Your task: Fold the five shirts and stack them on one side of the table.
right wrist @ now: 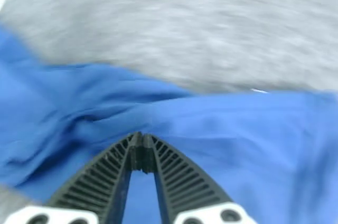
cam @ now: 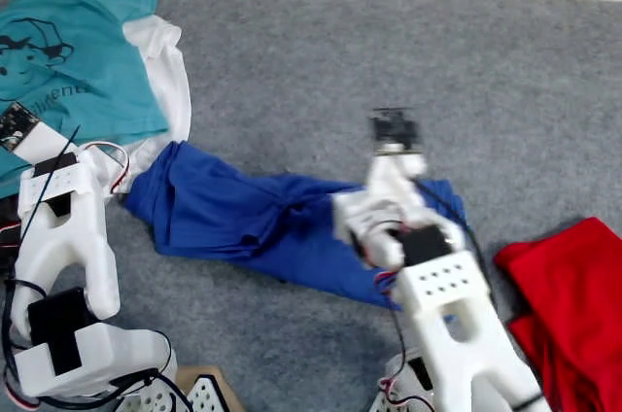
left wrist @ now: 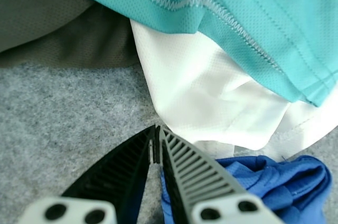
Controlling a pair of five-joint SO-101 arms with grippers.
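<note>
Blue shirt (cam: 243, 218) abuts the white shirt (cam: 170, 72); grey table (cam: 389, 52) spreads beyond both.

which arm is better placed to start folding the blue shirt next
Right, probably. The right tool hangs over the blue shirt, with cloth spread on both sides. The left tool sits at that shirt's crumpled end, beside the white shirt and teal shirt.

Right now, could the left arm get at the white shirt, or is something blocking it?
Probably yes. The left gripper, its fingers shut, sits just short of the white shirt, at its exposed edge, with nothing lying between them. The teal shirt lies over the rest of it.
</note>
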